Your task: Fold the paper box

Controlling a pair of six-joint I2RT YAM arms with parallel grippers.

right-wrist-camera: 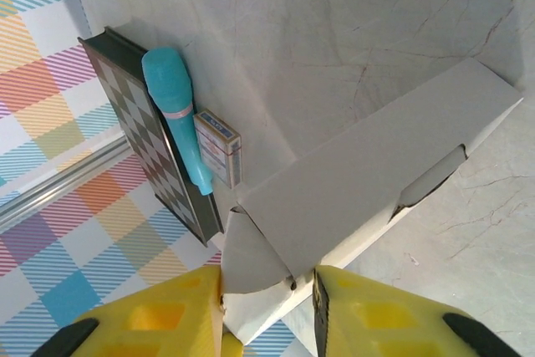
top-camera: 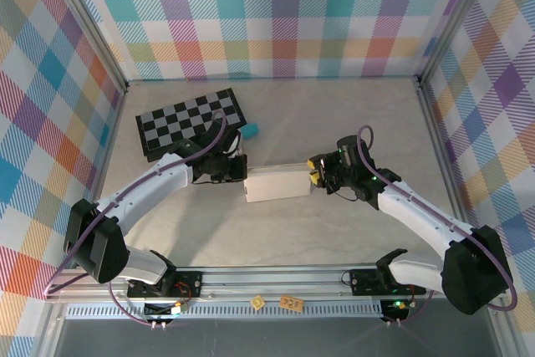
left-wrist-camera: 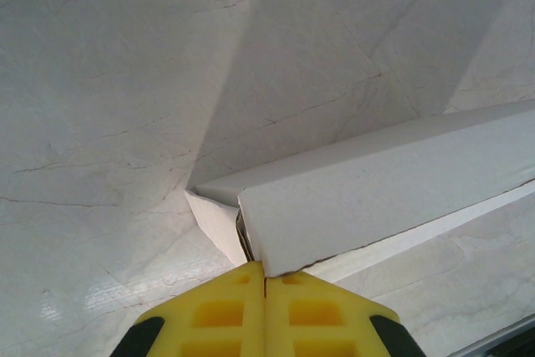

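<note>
The white paper box (top-camera: pixel 276 182) lies closed as a long shallow box in the middle of the table. My left gripper (top-camera: pixel 241 170) is at its left end. In the left wrist view its yellow fingertips (left-wrist-camera: pixel 266 277) are pressed together and touch the box's (left-wrist-camera: pixel 376 198) near corner, where a side flap stands slightly out. My right gripper (top-camera: pixel 314 175) is at the right end. In the right wrist view its fingers (right-wrist-camera: pixel 269 290) straddle the box (right-wrist-camera: pixel 368 165), closed in on a rounded end flap and the white tab below it.
A black-and-grey checkerboard (top-camera: pixel 191 121) lies at the back left, with a teal toy microphone (right-wrist-camera: pixel 175 114) and a small printed card box (right-wrist-camera: pixel 219 146) beside it. The checked cage walls ring the table. Small orange tags (top-camera: pixel 291 301) lie on the front rail.
</note>
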